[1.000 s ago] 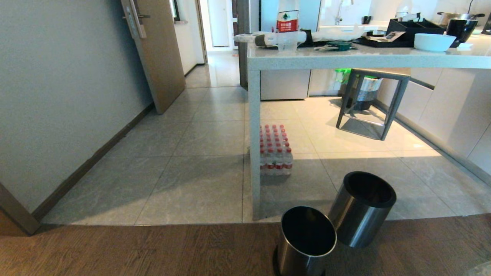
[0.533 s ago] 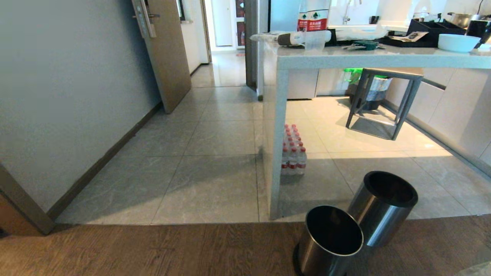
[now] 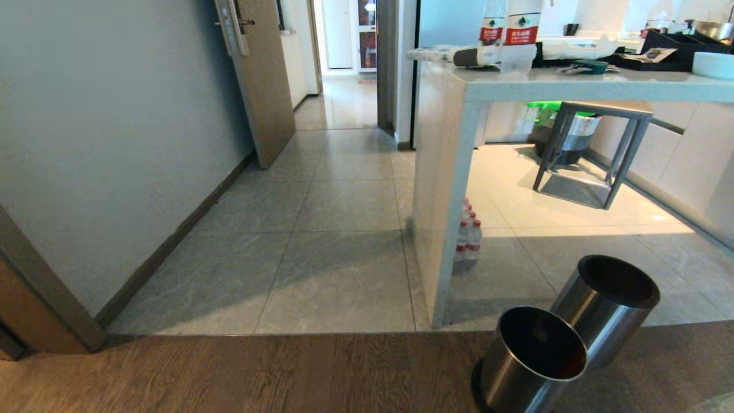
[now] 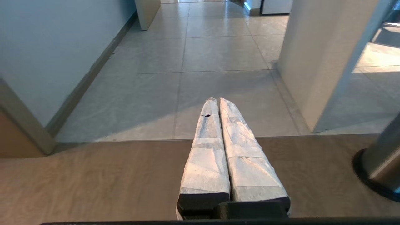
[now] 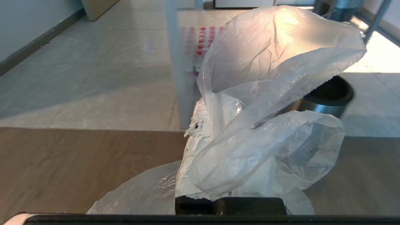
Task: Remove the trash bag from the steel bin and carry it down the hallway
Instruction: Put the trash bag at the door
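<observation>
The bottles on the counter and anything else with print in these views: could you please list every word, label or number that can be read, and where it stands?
Red and white labels on the large bottles on the counter: printed, with a green mark, too small to read.
Pack of red-capped bottles under the counter: labels too small to read.
Door lock plate: no legible marking.
Left and right wrist views: no text.

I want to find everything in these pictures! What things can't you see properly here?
- Right hand, right wrist view: its fingers are wrapped in the trash bag.
- Pack of bottles, head view: mostly behind the counter leg.
- Steel bin, left wrist view: cut off by the edge.
- Both arms: outside the head view.
</observation>
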You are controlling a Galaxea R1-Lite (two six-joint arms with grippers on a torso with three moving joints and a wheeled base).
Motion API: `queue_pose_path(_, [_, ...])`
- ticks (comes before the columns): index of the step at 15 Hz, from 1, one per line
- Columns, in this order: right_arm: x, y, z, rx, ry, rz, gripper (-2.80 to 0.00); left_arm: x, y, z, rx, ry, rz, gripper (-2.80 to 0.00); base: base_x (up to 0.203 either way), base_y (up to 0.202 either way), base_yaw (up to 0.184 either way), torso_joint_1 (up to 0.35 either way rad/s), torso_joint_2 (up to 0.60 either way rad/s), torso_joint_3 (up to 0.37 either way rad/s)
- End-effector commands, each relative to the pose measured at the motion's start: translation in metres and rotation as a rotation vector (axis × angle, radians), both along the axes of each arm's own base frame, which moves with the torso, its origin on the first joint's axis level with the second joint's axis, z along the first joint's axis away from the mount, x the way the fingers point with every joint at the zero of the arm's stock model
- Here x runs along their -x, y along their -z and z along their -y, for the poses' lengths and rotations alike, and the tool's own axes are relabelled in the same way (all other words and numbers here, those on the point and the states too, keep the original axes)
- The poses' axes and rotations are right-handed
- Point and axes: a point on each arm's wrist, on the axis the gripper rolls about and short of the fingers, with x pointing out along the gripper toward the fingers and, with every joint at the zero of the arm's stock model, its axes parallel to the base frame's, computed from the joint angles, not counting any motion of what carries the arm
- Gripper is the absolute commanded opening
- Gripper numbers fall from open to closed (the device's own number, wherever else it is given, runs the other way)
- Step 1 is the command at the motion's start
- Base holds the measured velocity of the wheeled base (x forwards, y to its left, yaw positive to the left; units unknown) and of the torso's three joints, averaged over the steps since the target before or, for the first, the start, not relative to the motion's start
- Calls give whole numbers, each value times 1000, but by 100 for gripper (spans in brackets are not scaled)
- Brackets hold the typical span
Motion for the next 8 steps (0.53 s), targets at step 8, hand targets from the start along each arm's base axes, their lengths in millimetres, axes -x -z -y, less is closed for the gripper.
queue_pose_path(8, [0,0,0,1,-1,-1,-280,0,0,0,0,0,0,-280,0,193,1,2,4,1])
